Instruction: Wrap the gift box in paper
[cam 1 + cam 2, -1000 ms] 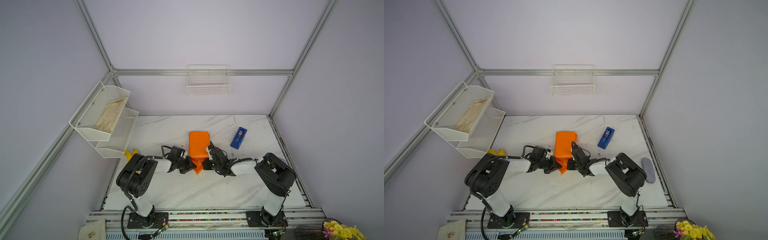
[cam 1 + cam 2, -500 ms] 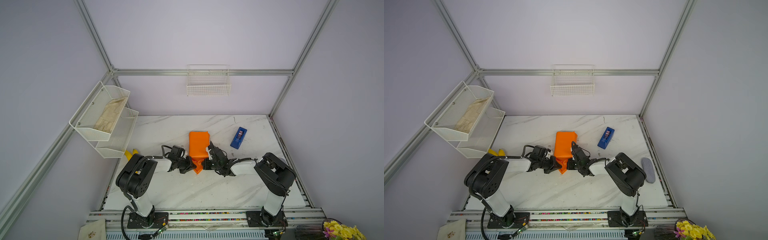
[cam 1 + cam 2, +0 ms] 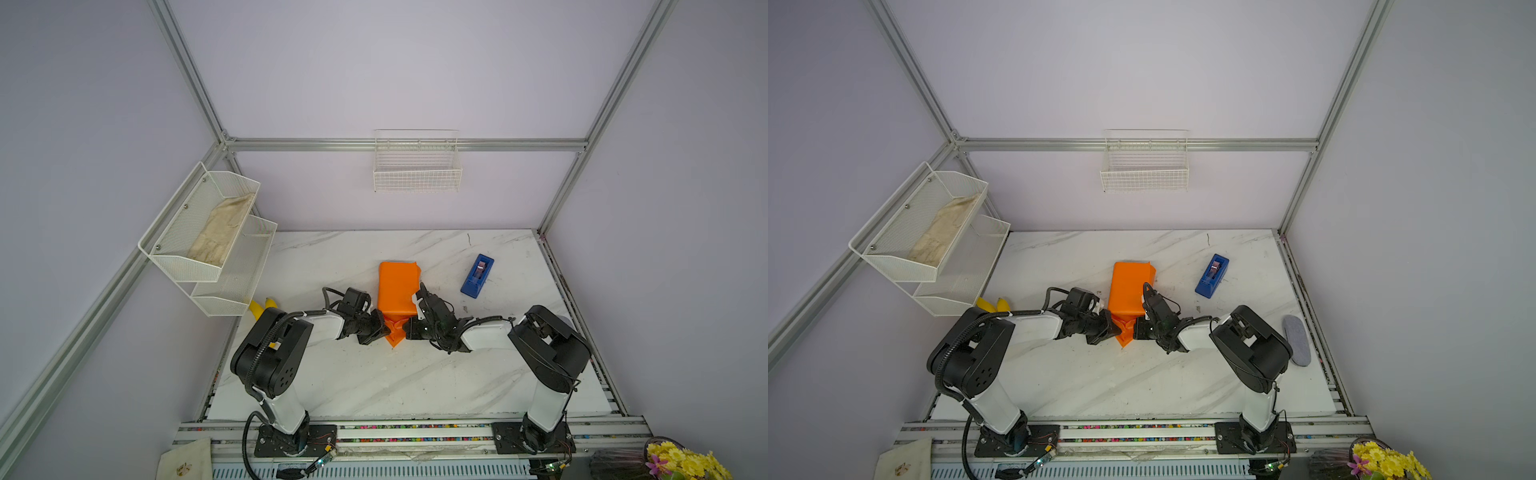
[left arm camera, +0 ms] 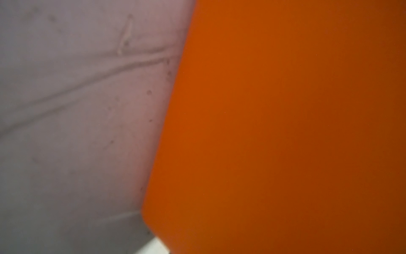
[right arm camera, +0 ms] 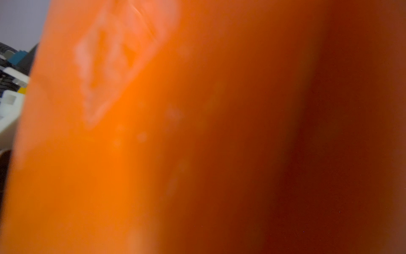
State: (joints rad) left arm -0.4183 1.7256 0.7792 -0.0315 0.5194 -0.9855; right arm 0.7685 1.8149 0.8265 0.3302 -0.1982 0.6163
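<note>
Over the last second almost nothing shifts: both arms hold the same pose, and the paper lies where it did, an orange parcel near the middle of the desk, its long axis running from 12 to 6 o'clock. The gift box is out of sight, and I judge it to be inside that wrapping. At the parcel's 6 o'clock end the paper narrows to a creased, pointed flap. The left gripper meets it from 8 o'clock and the right gripper from 4 o'clock. Both grippers are closed all the way, tips against the flap, though whether either has a fold of paper pinched cannot be told. The right wrist view is almost filled with blurred orange at very close range, the left one only in part. The stillness reads as a pressing hold that sets the end fold, so the wrap looks well advanced, with this end being creased rather than reshaped. The blue tape dispenser stands untouched at 2 o'clock of the parcel, so sealing likely remains. The risk is the flap springing open once the pressure goes.
</note>
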